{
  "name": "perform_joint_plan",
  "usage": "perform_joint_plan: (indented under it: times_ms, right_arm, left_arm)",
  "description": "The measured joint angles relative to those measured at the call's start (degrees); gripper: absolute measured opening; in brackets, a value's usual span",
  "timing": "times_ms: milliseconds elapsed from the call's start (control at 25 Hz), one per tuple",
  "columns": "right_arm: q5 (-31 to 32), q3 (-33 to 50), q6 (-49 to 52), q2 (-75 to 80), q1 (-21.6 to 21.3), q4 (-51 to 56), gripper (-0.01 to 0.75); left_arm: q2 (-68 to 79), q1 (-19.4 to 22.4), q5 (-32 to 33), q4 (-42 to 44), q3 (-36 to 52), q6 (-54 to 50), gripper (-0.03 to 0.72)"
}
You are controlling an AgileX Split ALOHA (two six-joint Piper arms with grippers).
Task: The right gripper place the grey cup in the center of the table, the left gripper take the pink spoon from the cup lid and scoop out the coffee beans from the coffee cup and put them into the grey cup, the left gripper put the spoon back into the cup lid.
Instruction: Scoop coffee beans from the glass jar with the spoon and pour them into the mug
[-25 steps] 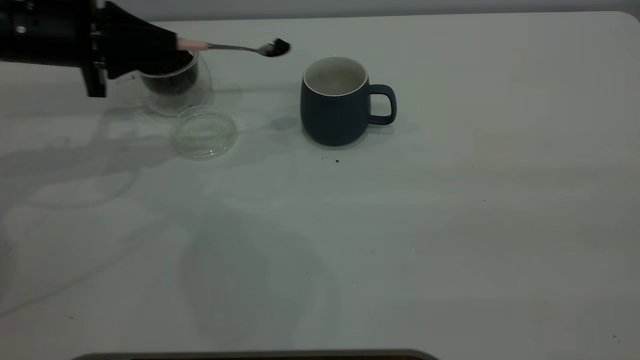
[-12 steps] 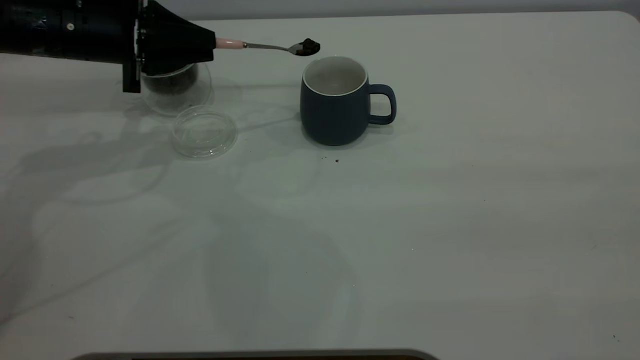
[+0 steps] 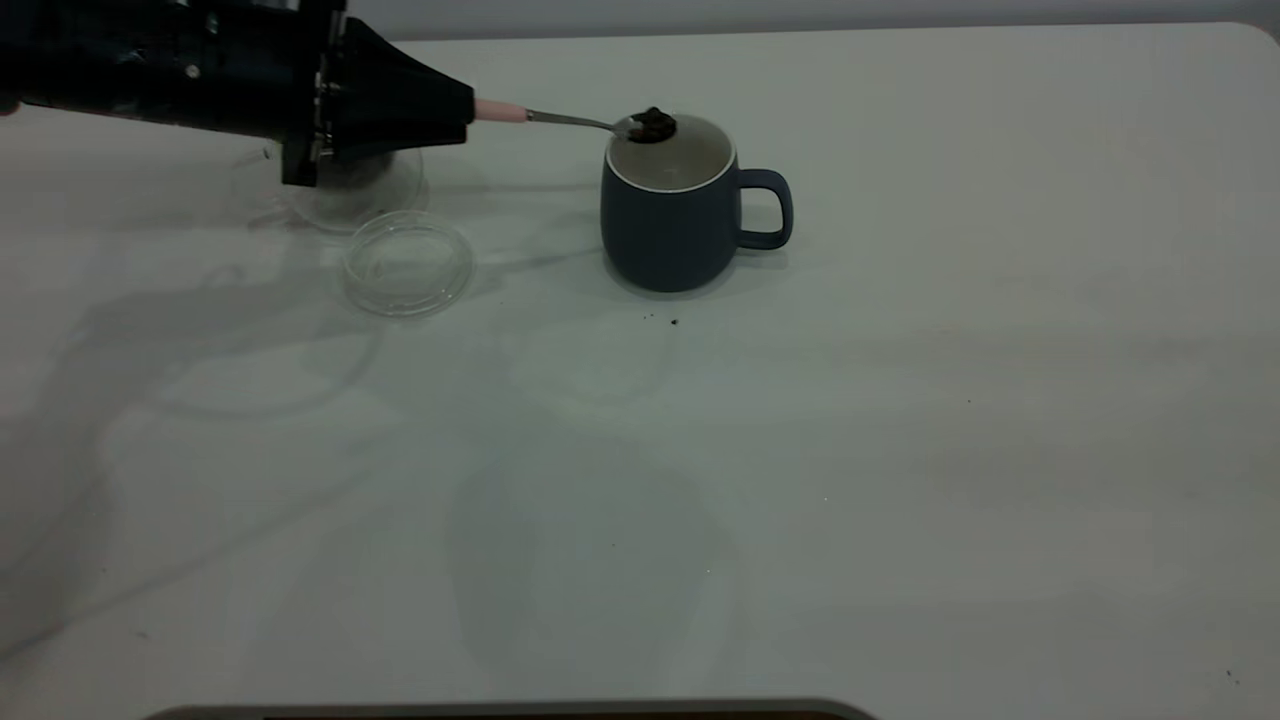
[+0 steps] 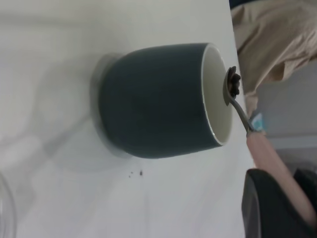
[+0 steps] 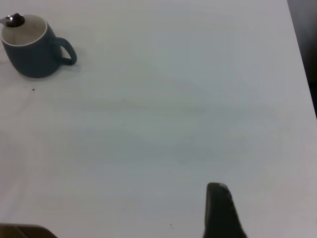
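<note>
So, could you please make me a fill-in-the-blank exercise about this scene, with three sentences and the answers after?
1. The left pincer holds the pink spoon by its ____ handle.
2. The bowl of the spoon, loaded with coffee beans, is over the rim of the ____ cup.
3. The clear cup lid lies on the table with ____ inside it.

Missing words: pink; grey; nothing
</note>
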Motion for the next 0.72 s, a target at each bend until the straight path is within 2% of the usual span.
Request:
perform_joint_plan:
  times_ms: [280,560,720]
  right_arm:
    - [0.0,0.0,0.0,0.0,0.0,0.0,0.486]
    - [0.0,0.0,0.0,0.0,0.0,0.0,0.486]
    - [0.0,0.0,0.0,0.0,0.0,0.0,0.486]
  left_arm:
    - [0.0,-1.1,-4.8,-0.5,0.0,12.0,0.129]
    - [0.0,-1.1,-5.1,-2.0,0.0,27.8,0.129]
    - [0.0,-1.1,-4.9,-3.4,0.0,31.2,0.129]
